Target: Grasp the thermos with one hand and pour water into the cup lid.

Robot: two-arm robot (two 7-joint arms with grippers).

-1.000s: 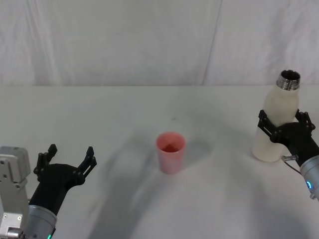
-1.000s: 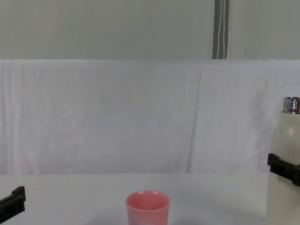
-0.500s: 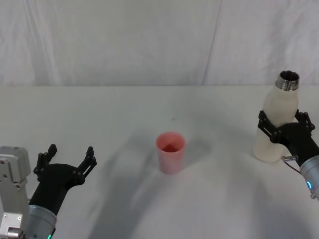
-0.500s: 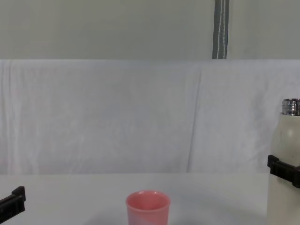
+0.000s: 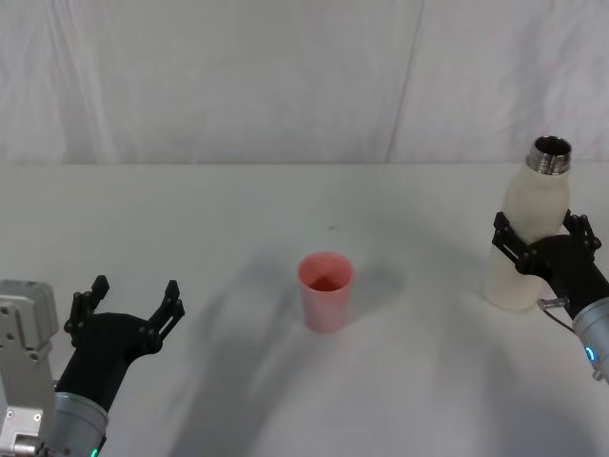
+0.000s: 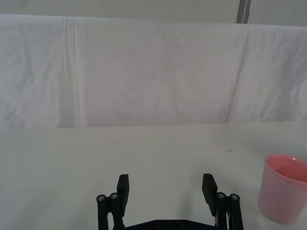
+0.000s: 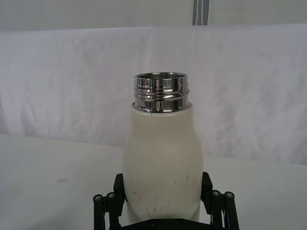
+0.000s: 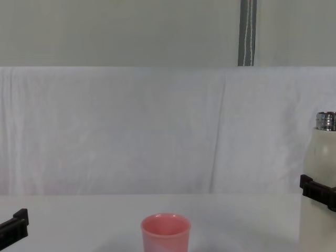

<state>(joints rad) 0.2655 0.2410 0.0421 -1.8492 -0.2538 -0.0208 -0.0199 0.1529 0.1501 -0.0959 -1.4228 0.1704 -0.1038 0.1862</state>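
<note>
The right pincer [image 5: 544, 240] clamps the upright thermos [image 5: 531, 233] at the desk's [image 5: 238, 209] right side; grasping looks done. Next, carry it well across to the cup lid [image 5: 326, 290] mid-desk and tilt. The left pincer [image 5: 131, 302] idles, spread.

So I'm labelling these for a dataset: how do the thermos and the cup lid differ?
The thermos is tall and cream-white with a silver threaded neck; the cup lid is short, pink and plain. The thermos sits between the right hand's fingers at the table's right; the cup lid stands free mid-table. Both are upright and open-topped.
</note>
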